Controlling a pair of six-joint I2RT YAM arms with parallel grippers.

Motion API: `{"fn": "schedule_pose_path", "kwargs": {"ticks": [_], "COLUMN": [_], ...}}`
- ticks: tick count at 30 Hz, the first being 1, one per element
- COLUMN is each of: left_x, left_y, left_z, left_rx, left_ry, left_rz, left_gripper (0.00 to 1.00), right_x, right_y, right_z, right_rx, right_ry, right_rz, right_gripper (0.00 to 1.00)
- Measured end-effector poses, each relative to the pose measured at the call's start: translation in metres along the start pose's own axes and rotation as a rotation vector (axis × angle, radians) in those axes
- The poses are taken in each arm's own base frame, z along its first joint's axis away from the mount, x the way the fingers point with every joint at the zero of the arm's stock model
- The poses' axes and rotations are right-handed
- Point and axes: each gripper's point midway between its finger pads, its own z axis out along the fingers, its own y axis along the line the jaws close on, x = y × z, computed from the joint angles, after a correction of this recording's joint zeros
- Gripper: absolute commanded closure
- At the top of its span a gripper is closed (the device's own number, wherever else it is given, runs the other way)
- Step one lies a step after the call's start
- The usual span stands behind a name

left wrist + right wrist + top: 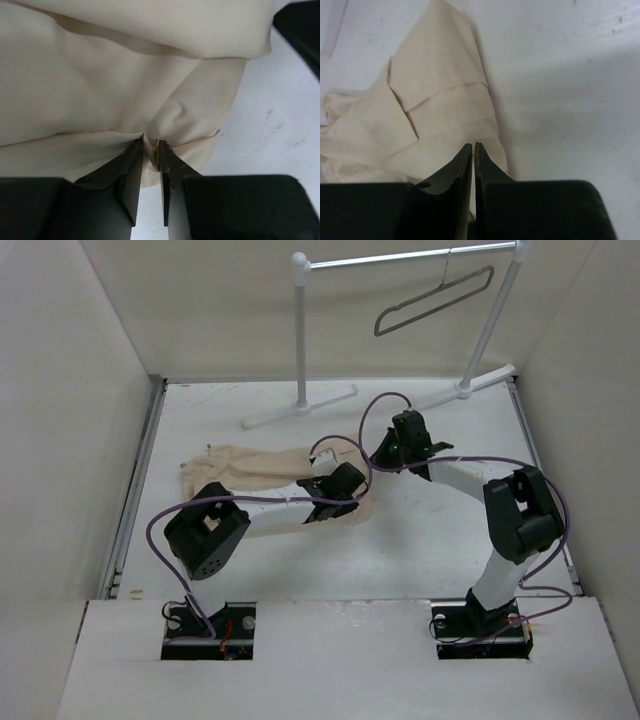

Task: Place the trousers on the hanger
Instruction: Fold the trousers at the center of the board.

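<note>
Left pincer [151, 147]: narrow, jaws nipping small pucker of trousers [100, 90] at cloth's near edge. Rest of cloth spreads ahead and leftward of it, flat on table [270, 130]. Right pincer [473, 147]: jaws all but touching, tips above trousers' edge; cannot tell whether cloth is caught between. Hanger [435, 300] well beyond both pincers, hanging tilted from rack [300, 340] rail.

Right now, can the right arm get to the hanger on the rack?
Probably not easily. Nothing stands between them, but the hanger hangs high on the far rack, and the right end effector is shut above the trousers.
</note>
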Motion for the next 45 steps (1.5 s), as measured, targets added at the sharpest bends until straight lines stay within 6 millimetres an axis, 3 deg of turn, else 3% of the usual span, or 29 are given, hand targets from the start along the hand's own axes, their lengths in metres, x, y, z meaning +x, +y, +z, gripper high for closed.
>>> {"fn": "schedule_pose_path", "kwargs": {"ticks": [7, 9, 12, 15, 19, 23, 26, 29, 31, 39, 45], "left_x": [0.009, 0.012, 0.012, 0.013, 0.013, 0.013, 0.015, 0.015, 0.015, 0.019, 0.023], "left_y": [0.004, 0.004, 0.004, 0.004, 0.004, 0.003, 0.003, 0.003, 0.003, 0.007, 0.011], "left_z": [0.0, -0.001, -0.001, -0.001, -0.001, -0.001, -0.001, -0.002, -0.001, 0.0, 0.0], "left_rx": [-0.006, -0.005, -0.004, -0.004, -0.003, -0.002, -0.001, -0.001, -0.002, -0.005, -0.012], "left_ry": [0.012, 0.016, 0.017, 0.019, 0.019, 0.02, 0.021, 0.021, 0.022, 0.026, 0.03], "left_rz": [0.012, 0.016, 0.017, 0.016, 0.016, 0.014, 0.014, 0.013, 0.012, -0.002, -0.01], "left_gripper": [0.84, 0.84, 0.84, 0.84, 0.84, 0.84, 0.84, 0.84, 0.85, 0.87, 0.88], "right_x": [-0.037, -0.041, -0.041, -0.041, -0.044, -0.054, -0.05, -0.044, -0.044, -0.074, -0.087], "right_y": [0.013, 0.011, 0.006, 0.009, 0.015, 0.028, 0.026, 0.021, 0.021, 0.051, 0.05], "right_z": [0.028, 0.036, 0.037, 0.037, 0.038, 0.049, 0.059, 0.067, 0.069, 0.067, 0.093], "right_rx": [-0.003, 0.003, 0.017, 0.004, -0.016, -0.041, -0.037, -0.025, -0.023, -0.07, -0.053], "right_ry": [-0.05, -0.051, -0.047, -0.047, -0.043, -0.051, -0.03, -0.004, 0.002, -0.051, -0.064], "right_rz": [0.0, 0.002, -0.005, -0.025, -0.029, -0.03, -0.024, -0.014, -0.008, 0.012, 0.039], "right_gripper": [0.89, 0.79, 0.52, 0.5, 0.56, 0.73, 0.76, 0.92, 0.95, 0.99, 0.98]}}
